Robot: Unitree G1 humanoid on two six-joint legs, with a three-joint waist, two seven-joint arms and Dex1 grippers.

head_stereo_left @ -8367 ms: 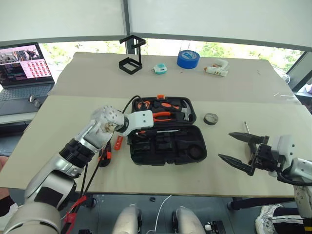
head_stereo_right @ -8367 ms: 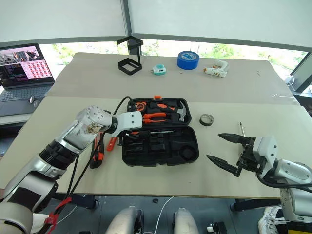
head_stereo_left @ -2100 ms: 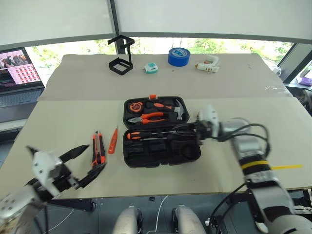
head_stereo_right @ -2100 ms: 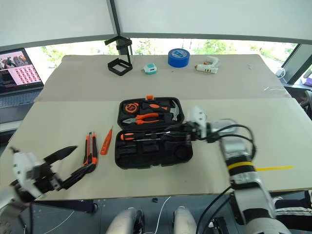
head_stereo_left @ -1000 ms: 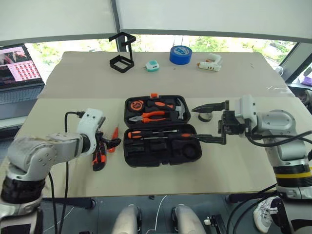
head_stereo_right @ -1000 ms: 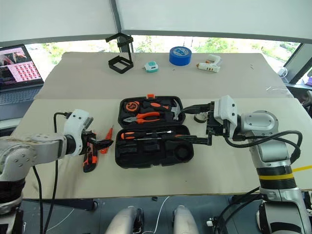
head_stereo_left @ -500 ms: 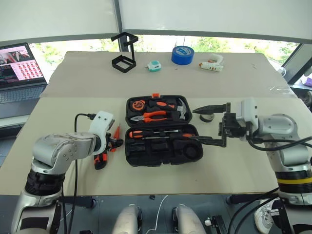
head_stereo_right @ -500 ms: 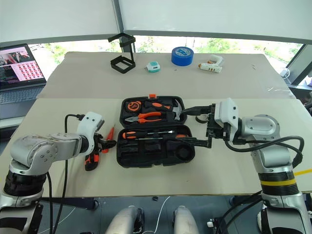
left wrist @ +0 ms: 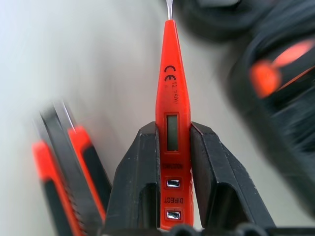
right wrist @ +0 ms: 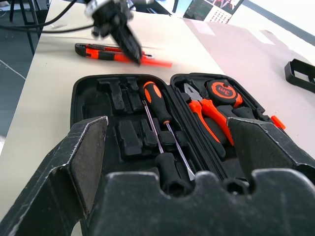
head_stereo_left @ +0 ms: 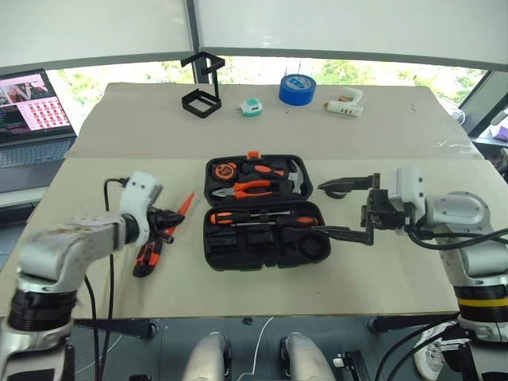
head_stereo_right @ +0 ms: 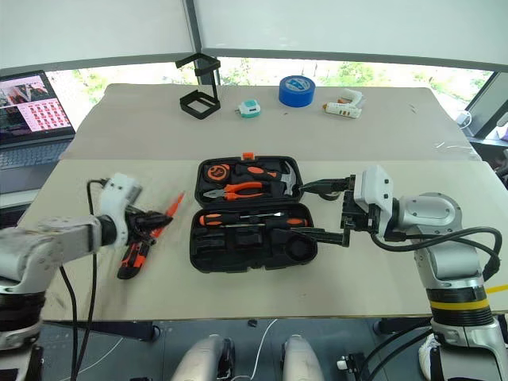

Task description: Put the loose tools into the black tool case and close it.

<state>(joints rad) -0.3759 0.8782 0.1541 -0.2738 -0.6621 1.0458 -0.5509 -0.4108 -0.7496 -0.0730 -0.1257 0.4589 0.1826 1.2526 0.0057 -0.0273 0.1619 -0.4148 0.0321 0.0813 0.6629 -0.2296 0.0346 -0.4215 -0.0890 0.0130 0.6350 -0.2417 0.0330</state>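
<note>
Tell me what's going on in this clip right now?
A humanoid robot is packing loose tools into an open black tool case on the table. The left gripper is shut on a slim orange tester pen, held just left of the case. The orange-black utility knife lies on the table beside it. The right gripper hangs open by the case's right edge, holding nothing. Two screwdrivers already sit in the case's slots, and the lid is open.

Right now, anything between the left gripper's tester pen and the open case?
Nothing: bare table between the tester pen, clamped in the left gripper, and the tool case, per the left eye view.
</note>
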